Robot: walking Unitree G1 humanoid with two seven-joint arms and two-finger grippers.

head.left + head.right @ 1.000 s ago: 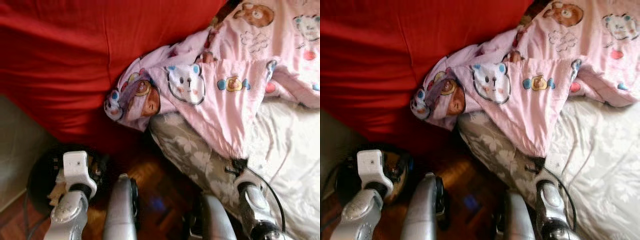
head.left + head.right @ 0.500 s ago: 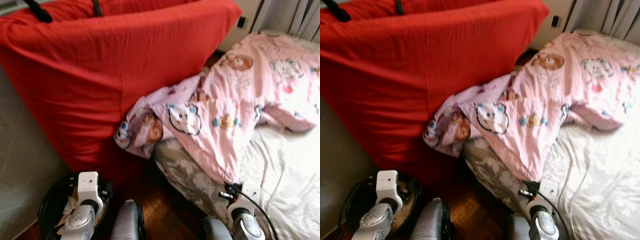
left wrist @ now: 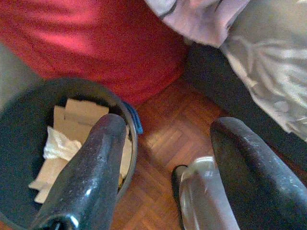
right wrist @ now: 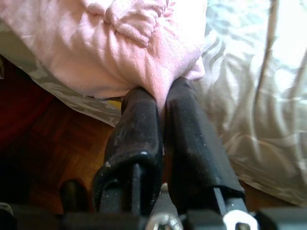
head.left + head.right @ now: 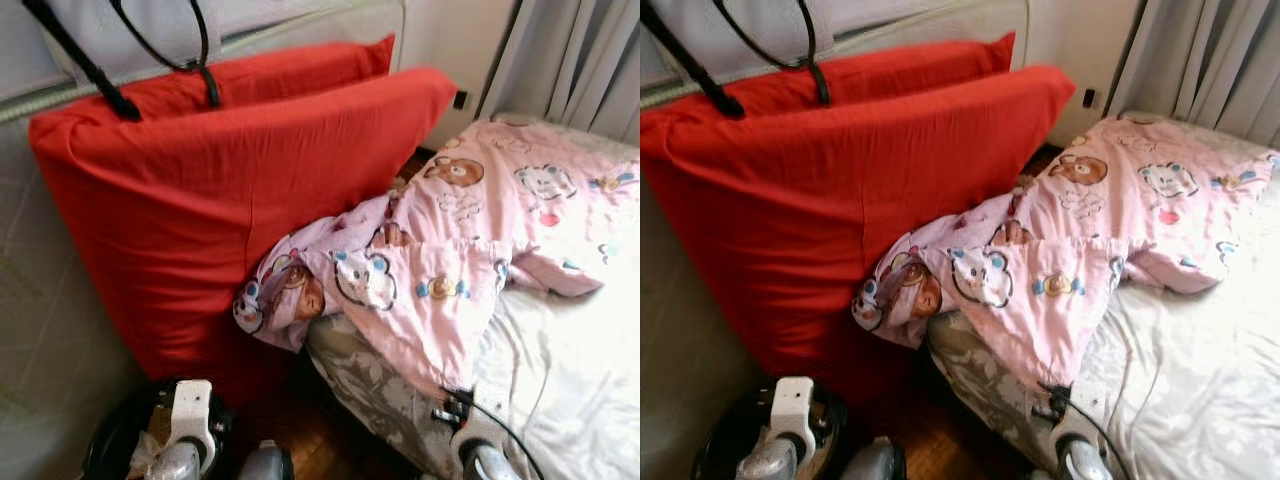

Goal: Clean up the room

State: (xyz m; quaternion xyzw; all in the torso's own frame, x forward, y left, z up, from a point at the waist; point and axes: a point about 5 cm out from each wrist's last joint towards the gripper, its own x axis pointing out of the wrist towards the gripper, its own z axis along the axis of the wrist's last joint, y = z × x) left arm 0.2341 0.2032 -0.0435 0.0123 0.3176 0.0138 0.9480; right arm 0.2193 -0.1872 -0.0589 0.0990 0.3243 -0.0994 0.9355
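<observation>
Black, scuffed fingers of the right end effector [image 4: 160,103] pinch the fleecy pink blanket [image 5: 470,240], cartoon-printed, rumpled across the bed [image 5: 570,370] at 3 o'clock. Left end effector [image 3: 168,158] gapes wide above a round dark bin [image 3: 14,124] holding crumpled paper, beside red cushions [image 5: 220,170].

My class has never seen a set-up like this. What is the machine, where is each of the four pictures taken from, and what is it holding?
It is a walking humanoid robot with two silver arms, each ending in two long black fingers. The two wide pictures come from the twin cameras in its head, looking down at a bed with a pink cartoon blanket beside two big red cushions.

The other two pictures come from cameras on its wrists. The right gripper has its fingers closed on the blanket's edge. The left gripper is open and holds nothing, above a black bin with paper and cardboard scraps inside, on a wooden floor.
</observation>
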